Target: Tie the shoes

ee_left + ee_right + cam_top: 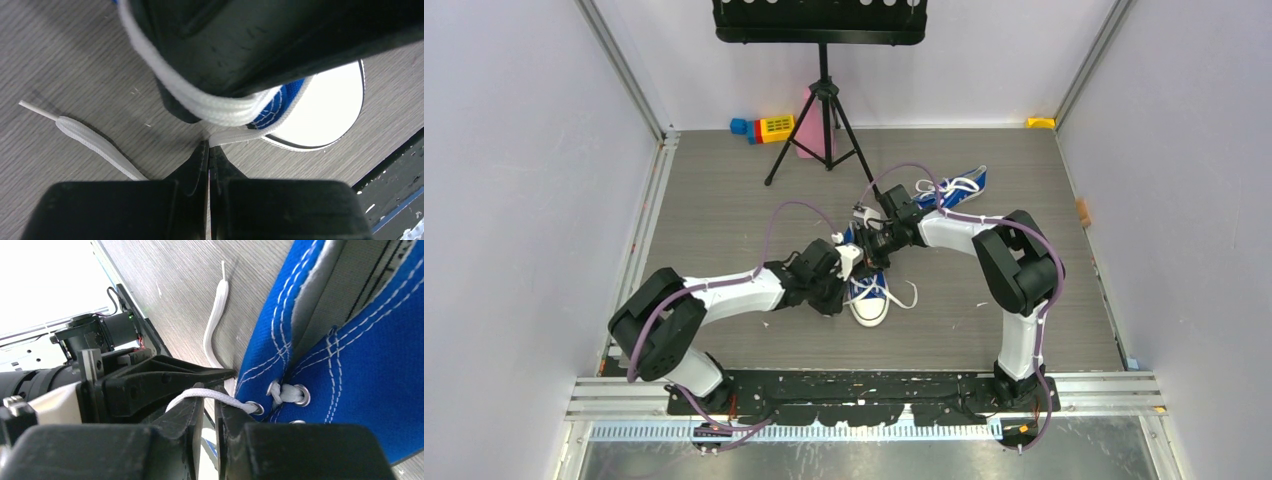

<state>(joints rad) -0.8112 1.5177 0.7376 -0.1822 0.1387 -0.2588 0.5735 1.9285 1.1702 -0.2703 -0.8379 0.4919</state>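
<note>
Two blue shoes on the grey wood-grain surface (724, 190). The near shoe (869, 297) sits about mid-surface with its white toe cap (327, 112) pointing toward the arm bases. The far shoe (961, 186) lies well apart, back and to the right, laces loose, with neither arm on it.

Both arms meet over the near shoe. The left gripper (208, 148) is clenched, its fingertips pressed together on a stretch of white lace (235, 136) that leaves the tips and runs toward the toe cap, just above the surface. The right gripper (211, 409) comes in from the heel side, right beside the left one. Its fingers are drawn nearly shut with only a thin slit showing, and the lace goes from a metal eyelet (301, 395) across its fingertip. In the left wrist view several lace strands loop round the outside of that black gripper. I can't tell whether anything is pinched inside the slit.

A loose lace end (87, 140) lies flat on the surface beside the shoe, its aglet pointing away. The blue canvas side (360, 355) with white stitching fills much of the right half of the right wrist view.

At the back there is a black music stand (824, 90) on a tripod, with coloured toy blocks (764, 128) by the wall.
</note>
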